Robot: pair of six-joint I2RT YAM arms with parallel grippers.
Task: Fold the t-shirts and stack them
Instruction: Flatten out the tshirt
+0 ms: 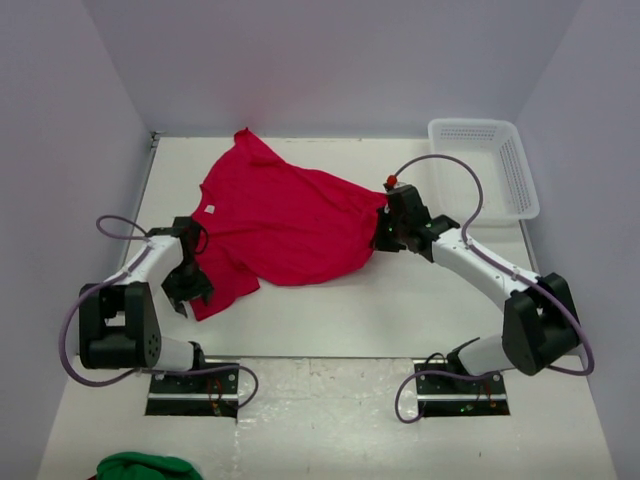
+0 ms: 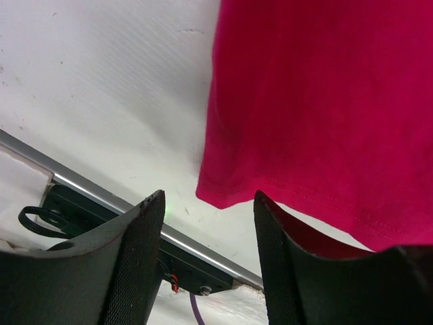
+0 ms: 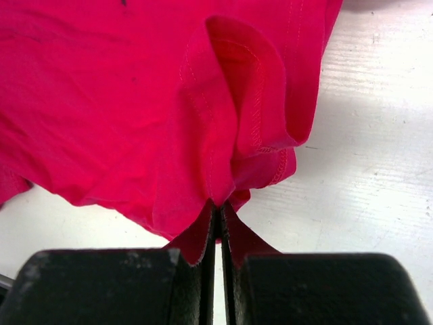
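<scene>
My right fingers are pressed fully together on a fold of hem at the right edge of the shirt. In the right wrist view the red cloth bunches up just ahead of the tips. My left fingers stand partly apart and hold nothing. They hang just above the surface at the shirt's near-left corner, which lies just ahead of the gap between them.

The shirt lies on the middle of the surface, spread but rumpled. One corner is pulled toward the far-left wall and its near edge curves unevenly.

I judge this to be the flattening step, before any fold: one side is pinched and the other is not yet taken. The next move calls for my left fingers to drop onto that near corner and close on it. Then both arms can draw the cloth taut and lay it square. A shallow bite there could slip off.

By count, I see one red shirt and one white basket at the far right, well apart from the shirt. There is also one green cloth at the near edge, and I cannot tell whether it is another shirt. No folded stack is in view.
</scene>
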